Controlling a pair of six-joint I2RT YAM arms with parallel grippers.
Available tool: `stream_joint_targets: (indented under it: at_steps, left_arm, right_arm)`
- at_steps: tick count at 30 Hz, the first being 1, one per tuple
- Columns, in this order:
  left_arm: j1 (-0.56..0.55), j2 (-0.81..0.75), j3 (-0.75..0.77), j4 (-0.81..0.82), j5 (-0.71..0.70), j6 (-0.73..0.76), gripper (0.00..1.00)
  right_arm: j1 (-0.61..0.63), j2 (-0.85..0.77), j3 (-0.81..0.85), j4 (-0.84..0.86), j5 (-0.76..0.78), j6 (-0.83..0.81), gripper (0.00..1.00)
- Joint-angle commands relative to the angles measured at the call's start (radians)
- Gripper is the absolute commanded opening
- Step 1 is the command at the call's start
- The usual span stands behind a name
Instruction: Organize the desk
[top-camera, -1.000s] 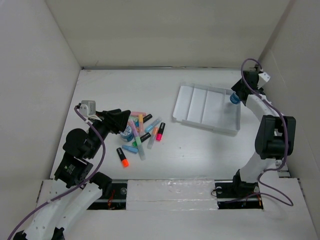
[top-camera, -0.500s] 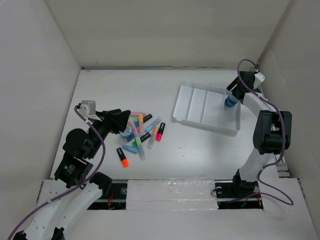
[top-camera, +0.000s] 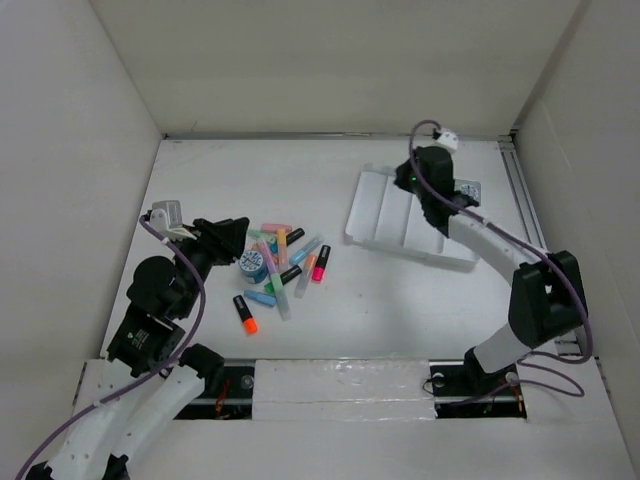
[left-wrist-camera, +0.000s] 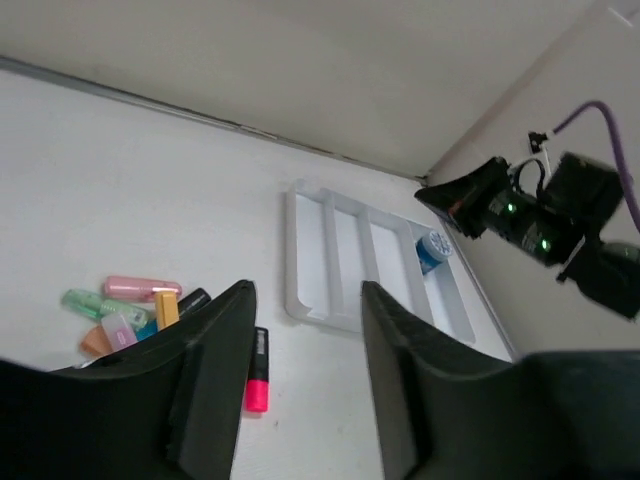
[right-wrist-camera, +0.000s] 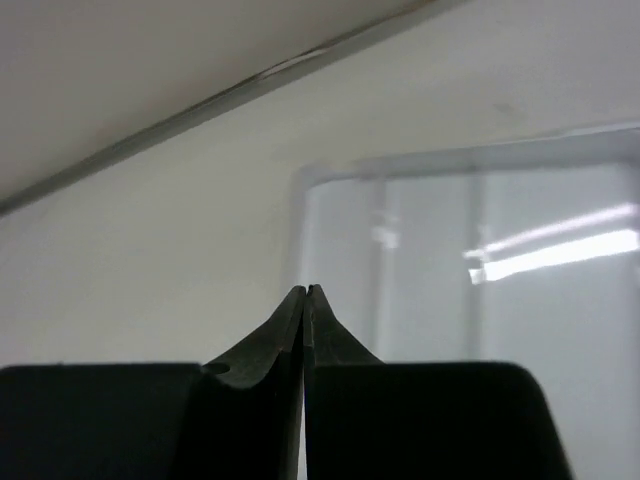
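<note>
On the white desk (top-camera: 400, 300) a heap of coloured highlighters (top-camera: 285, 255) lies left of centre, beside a small blue round roll (top-camera: 254, 266). My left gripper (top-camera: 238, 236) hovers at the heap's left edge. In the left wrist view it (left-wrist-camera: 308, 292) is open, with nothing held between its fingers. A white compartmented tray (top-camera: 354, 222) sits at the back right, and a small blue container (top-camera: 467, 189) stands in its right-hand slot. My right gripper (top-camera: 418, 178) hangs over the tray's middle, shut on nothing (right-wrist-camera: 305, 290).
An orange-and-black marker (top-camera: 245, 313) lies apart from the heap, nearer the front. A pink-and-black one (left-wrist-camera: 257, 372) lies at the heap's right edge. White walls close the desk on three sides. The tray's (left-wrist-camera: 293, 262) other slots hold nothing.
The right gripper released the blue container in the tray's right slot, shut, and swung left over the tray. The left gripper's jaws narrowed slightly and it drew back a little.
</note>
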Motion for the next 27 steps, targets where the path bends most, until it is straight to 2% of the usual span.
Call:
stream_joint_targets:
  at_steps: [1,2,3,4,5,6,7,8,9,11,12,14,15,18,27]
  left_arm:
    - [-0.003,-0.013,0.052,-0.037,-0.154,-0.079,0.38]
    - [-0.003,-0.010,0.056,-0.050,-0.171,-0.090,0.33]
    - [-0.003,-0.008,0.060,-0.061,-0.203,-0.094,0.28]
    - [-0.003,-0.008,0.066,-0.070,-0.217,-0.100,0.20]
    - [-0.003,-0.010,0.069,-0.084,-0.233,-0.104,0.13]
    - [-0.003,-0.015,0.073,-0.089,-0.259,-0.111,0.07]
    - [-0.003,-0.022,0.070,-0.092,-0.271,-0.114,0.00]
    - [-0.003,-0.022,0.070,-0.092,-0.271,-0.114,0.00]
    - [-0.003,-0.030,0.069,-0.093,-0.285,-0.117,0.00]
    - [-0.003,-0.028,0.069,-0.093,-0.291,-0.120,0.00]
    - [-0.003,-0.027,0.066,-0.093,-0.293,-0.125,0.12]
    - [-0.003,-0.027,0.067,-0.095,-0.293,-0.130,0.28]
    - [-0.003,-0.025,0.070,-0.093,-0.294,-0.130,0.43]
    - [-0.003,-0.030,0.067,-0.089,-0.285,-0.128,0.59]
    - [-0.003,-0.048,0.069,-0.089,-0.290,-0.125,0.60]
  right_arm:
    - [0.214,-0.054,-0.093,0.289,-0.158,-0.091,0.04]
    - [0.270,-0.051,-0.110,0.325,-0.225,-0.134,0.06]
    - [0.364,-0.039,-0.101,0.352,-0.255,-0.162,0.17]
    - [0.409,-0.002,-0.084,0.348,-0.270,-0.208,0.27]
    - [0.451,0.021,-0.058,0.330,-0.369,-0.237,0.41]
    - [0.527,0.048,-0.002,0.284,-0.387,-0.261,0.69]
    - [0.599,0.135,0.049,0.246,-0.387,-0.309,0.85]
    - [0.600,0.136,0.049,0.227,-0.387,-0.309,0.85]
    - [0.688,0.191,0.109,0.213,-0.354,-0.335,0.91]
    - [0.712,0.240,0.120,0.224,-0.302,-0.340,0.92]
    - [0.730,0.262,0.138,0.227,-0.286,-0.345,0.93]
    - [0.756,0.326,0.172,0.207,-0.208,-0.346,0.94]
    - [0.769,0.341,0.201,0.199,-0.206,-0.346,0.94]
    - [0.784,0.400,0.249,0.163,-0.209,-0.355,0.94]
    - [0.822,0.547,0.394,0.112,-0.030,-0.316,0.91]
